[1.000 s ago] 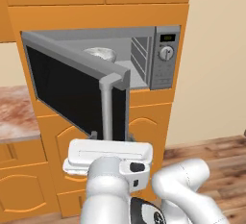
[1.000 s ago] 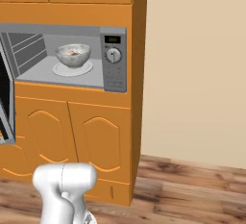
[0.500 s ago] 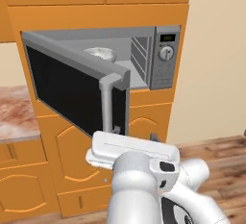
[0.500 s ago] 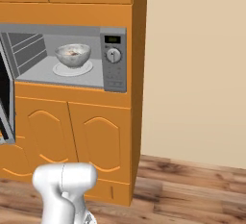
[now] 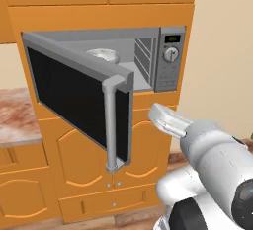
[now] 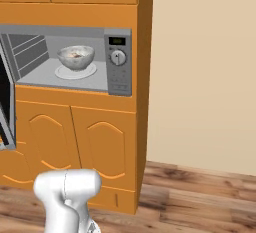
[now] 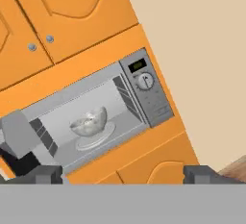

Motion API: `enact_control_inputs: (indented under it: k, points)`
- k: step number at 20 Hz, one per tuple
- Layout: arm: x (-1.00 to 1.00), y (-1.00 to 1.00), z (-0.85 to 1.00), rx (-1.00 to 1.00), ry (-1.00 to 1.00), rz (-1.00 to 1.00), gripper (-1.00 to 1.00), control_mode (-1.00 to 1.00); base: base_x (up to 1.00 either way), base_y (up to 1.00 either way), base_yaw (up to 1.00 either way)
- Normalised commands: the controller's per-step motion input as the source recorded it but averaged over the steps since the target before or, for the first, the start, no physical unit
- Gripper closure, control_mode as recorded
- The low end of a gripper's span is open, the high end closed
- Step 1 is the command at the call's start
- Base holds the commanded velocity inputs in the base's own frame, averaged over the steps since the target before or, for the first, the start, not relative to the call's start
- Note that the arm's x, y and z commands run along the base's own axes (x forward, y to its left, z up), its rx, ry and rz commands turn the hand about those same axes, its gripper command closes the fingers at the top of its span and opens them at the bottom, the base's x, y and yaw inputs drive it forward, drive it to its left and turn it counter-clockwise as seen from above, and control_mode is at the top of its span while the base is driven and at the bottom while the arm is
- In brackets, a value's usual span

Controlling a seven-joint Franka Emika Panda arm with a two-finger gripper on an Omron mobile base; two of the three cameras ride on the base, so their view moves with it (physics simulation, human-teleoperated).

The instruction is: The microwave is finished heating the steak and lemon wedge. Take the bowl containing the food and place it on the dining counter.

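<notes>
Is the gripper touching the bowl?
Apart. In the hand view the open gripper sits well short of the microwave, while the bowl rests deep inside on its plate.

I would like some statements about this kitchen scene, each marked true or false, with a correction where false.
1. The grey-framed microwave's black glass door is closed. False: it stands swung open.
2. The mottled whitish-grey stone bowl sits inside the microwave. True.
3. The bowl rests on a flat white round plate. True.
4. The end effector grips the bowl. False: it is open and away from it.
5. The microwave's dial is left of the cavity. False: it is on the right.
</notes>
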Motion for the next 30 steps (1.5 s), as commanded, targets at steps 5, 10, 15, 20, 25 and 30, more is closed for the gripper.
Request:
enact_control_inputs:
  k: [5,10,15,20,25,30]
  points:
    - [0.42,-1.00,-0.19,0.18,0.11,0.30,-1.00,-1.00,0.00,0.00,0.00]
    - [0.44,-0.74,-0.45,0.11,0.27,0.47,-1.00,-1.00,0.00,0.00,0.00]
    - [0.84,-0.13,-0.54,0.23,0.32,0.58,-1.00,-1.00,0.00,0.00,0.00]
    - [0.87,0.52,-0.24,0.24,0.25,0.43,-1.00,-1.00,0.00,0.00,0.00]
    - [0.78,0.99,-0.28,0.18,0.19,0.37,-1.00,-1.00,0.00,0.00,0.00]
    - [0.34,1.00,-0.17,0.11,0.14,0.29,-1.00,-1.00,0.00,0.00,0.00]
